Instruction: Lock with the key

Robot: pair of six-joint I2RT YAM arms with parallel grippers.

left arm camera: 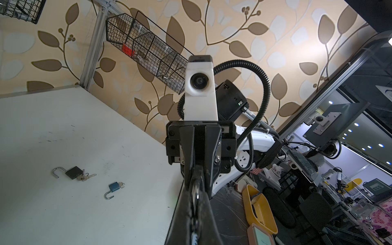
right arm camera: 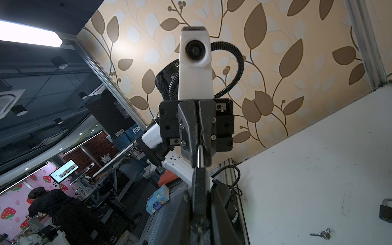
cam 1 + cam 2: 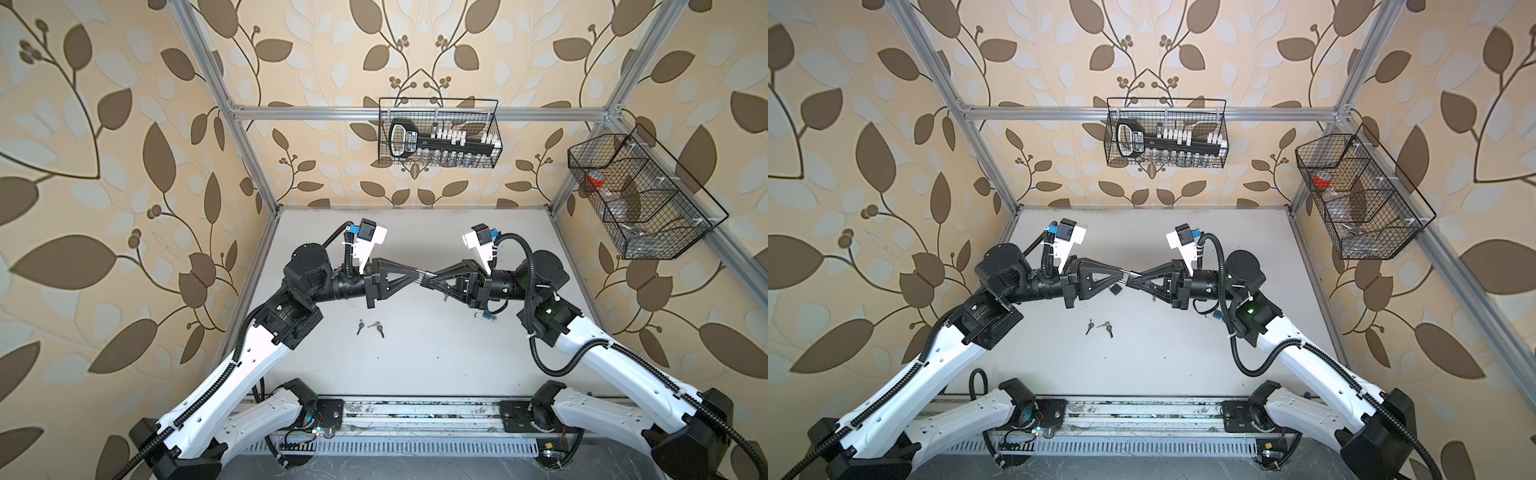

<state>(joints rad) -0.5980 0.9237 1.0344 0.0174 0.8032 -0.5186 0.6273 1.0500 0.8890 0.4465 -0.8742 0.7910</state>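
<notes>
Both the left end effector (image 3: 417, 272) and the right end effector (image 3: 430, 277) meet tip to tip above the table (image 3: 415, 365), left of the blue padlock (image 3: 486, 318) in both top views. The left end effector is pressed together on the silver shackle of a padlock. The right end effector's fingers are closed on the body of that padlock. A black padlock (image 1: 73, 172), shackle open, lies near the blue padlock. Two loose keys (image 3: 360, 325) lie well left of it.

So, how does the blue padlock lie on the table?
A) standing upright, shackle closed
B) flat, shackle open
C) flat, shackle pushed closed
B: the blue padlock lies flat with the free end of its shackle out of the body.
</notes>
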